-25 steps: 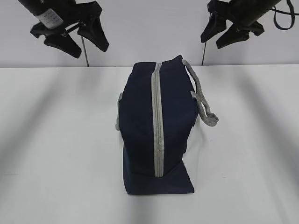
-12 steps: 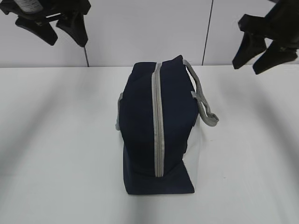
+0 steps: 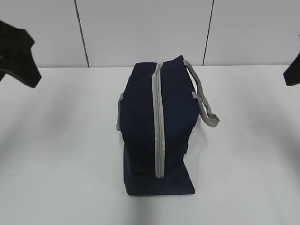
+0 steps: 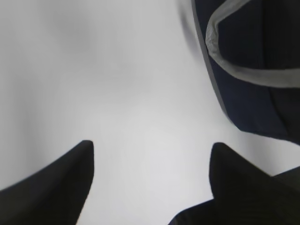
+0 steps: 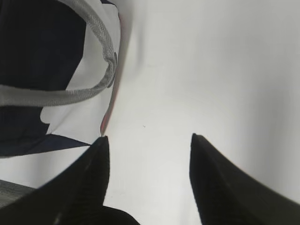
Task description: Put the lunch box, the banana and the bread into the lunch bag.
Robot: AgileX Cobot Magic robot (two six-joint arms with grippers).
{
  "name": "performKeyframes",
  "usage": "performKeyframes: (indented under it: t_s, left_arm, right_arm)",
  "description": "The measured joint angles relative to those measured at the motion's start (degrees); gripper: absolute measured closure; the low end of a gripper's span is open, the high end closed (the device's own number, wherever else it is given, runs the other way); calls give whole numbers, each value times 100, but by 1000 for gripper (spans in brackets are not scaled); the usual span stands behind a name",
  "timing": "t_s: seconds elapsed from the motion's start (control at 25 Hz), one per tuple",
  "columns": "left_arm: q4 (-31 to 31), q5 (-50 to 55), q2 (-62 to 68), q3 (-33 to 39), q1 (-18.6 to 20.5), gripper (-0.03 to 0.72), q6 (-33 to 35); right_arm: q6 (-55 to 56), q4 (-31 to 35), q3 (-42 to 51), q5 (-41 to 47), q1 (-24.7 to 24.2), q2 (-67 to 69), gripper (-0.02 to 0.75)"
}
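Observation:
The navy lunch bag [image 3: 154, 126] stands in the middle of the white table, its grey zipper [image 3: 158, 126] shut along the top and a grey handle [image 3: 202, 101] hanging on its right side. It also shows in the left wrist view [image 4: 253, 70] and the right wrist view [image 5: 42, 61]. The lunch box, banana and bread are out of view. My left gripper [image 4: 150, 150] is open and empty over bare table left of the bag; it shows at the exterior view's left edge [image 3: 18, 61]. My right gripper [image 5: 149, 140] is open and empty right of the bag, barely showing at the right edge [image 3: 294, 70].
The white table [image 3: 61, 154] runs back to a pale panelled wall [image 3: 140, 28] behind the bag. Nothing else lies on the table in view.
Both grippers have moved outward, the left one to the left edge and the right one almost out of the exterior view. The bag has not moved.

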Motion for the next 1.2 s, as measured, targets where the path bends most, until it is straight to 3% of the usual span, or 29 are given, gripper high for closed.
performKeyframes:
  t_s: [0.56, 0.84, 1.2]
  left_arm:
    - [6, -171, -3602, 2436, 0, 181, -121]
    - [25, 57, -5121, 3193, 0, 187, -234]
    - [294, 262, -6121, 4046, 0, 191, -289]
  right_arm:
    - [333, -118, 2139, -154, 0, -3039, 333]
    - [445, -118, 2998, -21, 0, -4590, 333]
    - [570, -450, 3443, 786, 0, -6296, 333]
